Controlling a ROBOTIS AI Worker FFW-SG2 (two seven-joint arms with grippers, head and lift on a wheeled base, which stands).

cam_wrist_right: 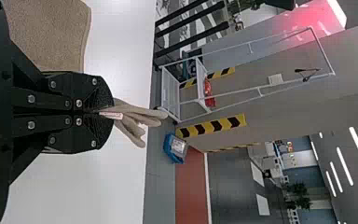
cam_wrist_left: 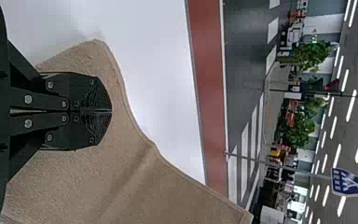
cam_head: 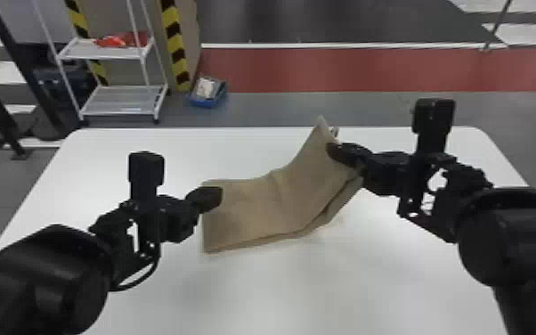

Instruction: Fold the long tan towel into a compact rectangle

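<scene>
1. at the raised right end of the towel (cam_head: 300,187), right tool (cam_wrist_right: 105,112): fingers clamped on its gathered layers.
2. over the left end, left tool (cam_wrist_left: 111,112): fingers together; cannot tell whether fabric is pinched.
3. towel: left part low over the worktop (cam_head: 369,276), right part lifted.
4. risk: uneven lift may skew the fold; loose layers may slip and splay.
5. risk: pulling against the left tool may crease the middle.
6. white tag (cam_wrist_right: 111,115), reddish print: illegible.
7. blue sign (cam_wrist_left: 353,183), background: wording illegible.

Head cam high, facing fwd & down; wrist cams close, facing out; all share tbl (cam_head: 325,289).
</scene>
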